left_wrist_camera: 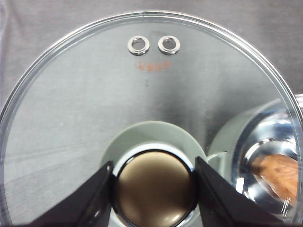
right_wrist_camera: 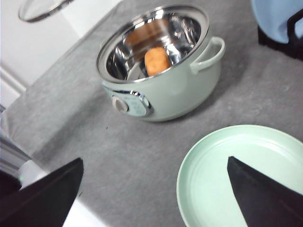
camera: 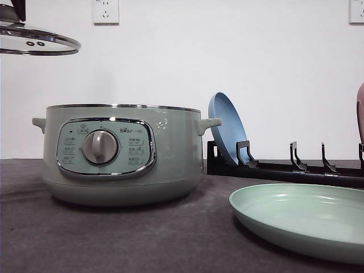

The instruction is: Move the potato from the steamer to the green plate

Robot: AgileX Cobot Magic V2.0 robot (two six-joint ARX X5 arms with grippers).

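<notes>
Black fingers (left_wrist_camera: 94,198) of the left gripper (left_wrist_camera: 154,189) sit nearest the left wrist lens, pinching the lid's knob (left_wrist_camera: 154,191) from both sides, no gap showing. Glass lid (left_wrist_camera: 142,109) spreads out beyond the jaws, two vent rings (left_wrist_camera: 154,44) at its far edge. Through the glass, off beside one finger: steamer (left_wrist_camera: 265,156), uncovered, potato (left_wrist_camera: 279,175) down in its steel bowl.

Front view, left to right: lid (camera: 37,41) held high, clear above the steamer (camera: 122,153); blue plate (camera: 227,128) on edge in a black rack (camera: 284,168); green plate (camera: 301,219) flat on the grey table (camera: 114,239).

Right gripper (right_wrist_camera: 156,189): jaws spread wide, nothing between them. Green plate (right_wrist_camera: 222,175) lies partly between the tips, closer to one finger (right_wrist_camera: 265,194). Steamer (right_wrist_camera: 161,71) stands well ahead of the jaws, potato (right_wrist_camera: 157,60) inside on the bowl floor.
</notes>
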